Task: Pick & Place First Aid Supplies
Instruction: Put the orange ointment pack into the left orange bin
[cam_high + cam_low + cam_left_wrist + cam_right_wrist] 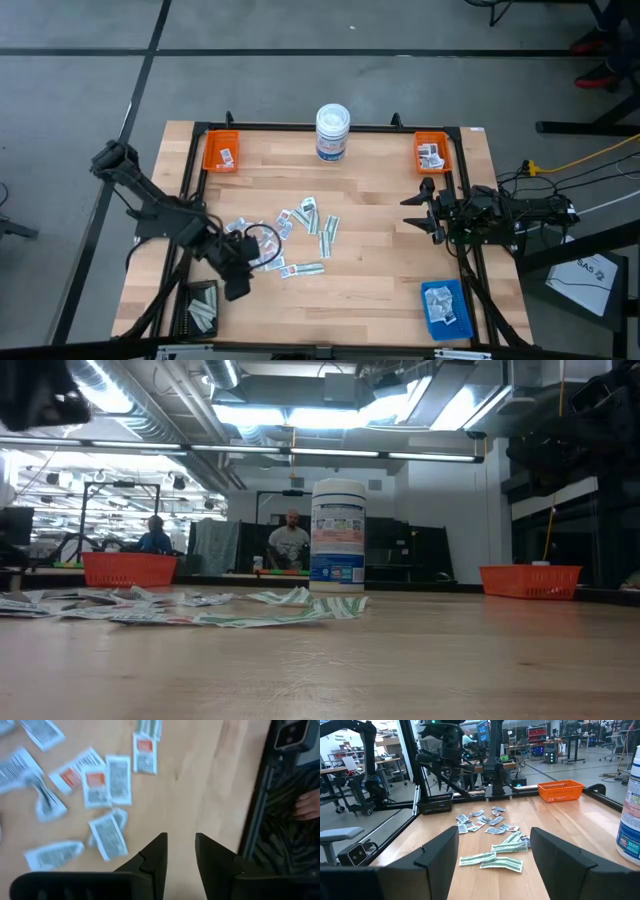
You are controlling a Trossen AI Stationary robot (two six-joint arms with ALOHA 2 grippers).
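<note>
Industrial hall, ceiling strip lights, person seated beyond table. Wooden table (380, 250), black frame. Scattered packets (290, 222), white with blue-grey print, some orange-marked, lie flat mid-table, left of centre; print too small to read. Pale greenish strips (328, 233) beside them, long axes mixed, some near-to-far, one left-to-right. White tub (333, 132), blue label, far centre, text unreadable. Left gripper (179, 851) over near-left table by packets, fingers slightly parted, nothing between. Right gripper (492, 851) at right edge, fingers spread wide, empty.

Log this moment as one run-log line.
left gripper: over table beside scattered packets, fingers apart, empty | right gripper: open, waiting at right edge | trays: orange, blue
</note>
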